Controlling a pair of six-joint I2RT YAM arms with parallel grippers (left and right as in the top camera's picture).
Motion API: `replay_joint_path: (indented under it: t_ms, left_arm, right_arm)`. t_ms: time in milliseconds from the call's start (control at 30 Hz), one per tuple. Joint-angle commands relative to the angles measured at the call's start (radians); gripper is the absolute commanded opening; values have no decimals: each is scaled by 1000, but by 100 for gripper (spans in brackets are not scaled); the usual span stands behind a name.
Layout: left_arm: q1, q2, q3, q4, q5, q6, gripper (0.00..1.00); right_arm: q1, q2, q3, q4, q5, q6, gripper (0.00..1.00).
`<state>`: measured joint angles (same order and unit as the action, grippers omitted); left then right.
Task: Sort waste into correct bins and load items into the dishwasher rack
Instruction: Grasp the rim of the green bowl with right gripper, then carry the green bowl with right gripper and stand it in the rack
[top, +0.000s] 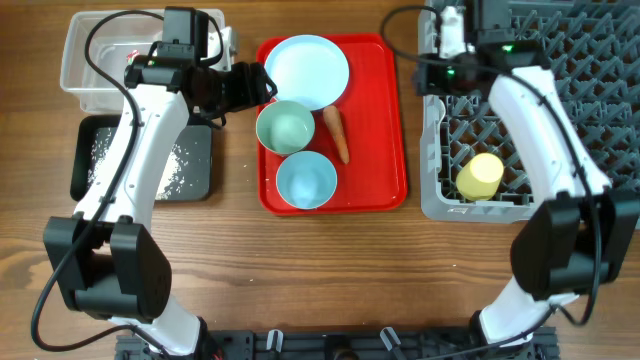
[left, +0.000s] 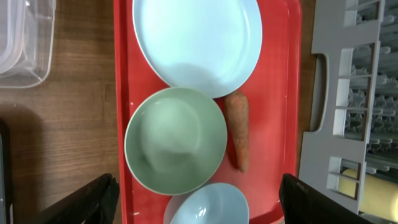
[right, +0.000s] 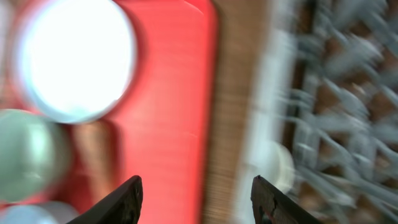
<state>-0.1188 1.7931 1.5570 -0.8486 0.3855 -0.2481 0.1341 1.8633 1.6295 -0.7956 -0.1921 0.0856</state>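
Left tool (left: 199, 208) hung spread and empty above the tray (left: 280, 93), with the carrot (left: 237, 127) lying just beside the green bowl (left: 175, 140); right tool (right: 198, 202), spread too, hovered by the rack (top: 432, 150)

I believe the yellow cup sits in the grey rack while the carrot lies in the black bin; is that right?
Not quite: the carrot lies on the red tray, beside the green bowl, as the overhead view shows. The yellow cup does sit in the grey rack.

Red tray (top: 385, 120), pale blue plate (top: 306, 68), pale green bowl (top: 285, 127), blue bowl (top: 305, 180), orange carrot (top: 337, 135), yellow cup (top: 480, 176), grey rack (top: 432, 205)
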Motion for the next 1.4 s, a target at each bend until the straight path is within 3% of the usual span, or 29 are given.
replay_joint_path:
  t_ms: [0, 200, 533, 667, 767, 867, 1133, 1300, 1367]
  left_arm:
    - [0, -11, 6, 18, -19, 2, 86]
    - [105, -11, 6, -21, -21, -55, 86]
    - [266, -11, 6, -77, -21, -74, 90]
    - [266, -11, 6, -78, -20, -74, 100]
    - [266, -11, 6, -82, -21, -74, 100]
    - [266, -11, 6, -85, -21, -74, 100]
    - [266, -11, 6, -84, -21, -74, 100]
    - [266, -11, 6, -85, -21, -74, 100]
    - [266, -11, 6, -84, -21, -74, 100]
  right_arm:
    - [129, -20, 13, 64, -72, 126, 57]
    - [327, 161, 13, 169, -72, 397, 45]
    - [402, 329, 13, 216, -111, 489, 41]
    - [406, 339, 13, 223, -98, 494, 24]
    - [406, 339, 13, 223, -98, 500, 8]
    - [405, 338, 13, 225, -98, 501, 4]
    - [348, 154, 13, 225, -74, 436, 4]
    - [244, -63, 13, 150, 153, 347, 4]
    - [193, -143, 13, 107, 343, 289, 4]
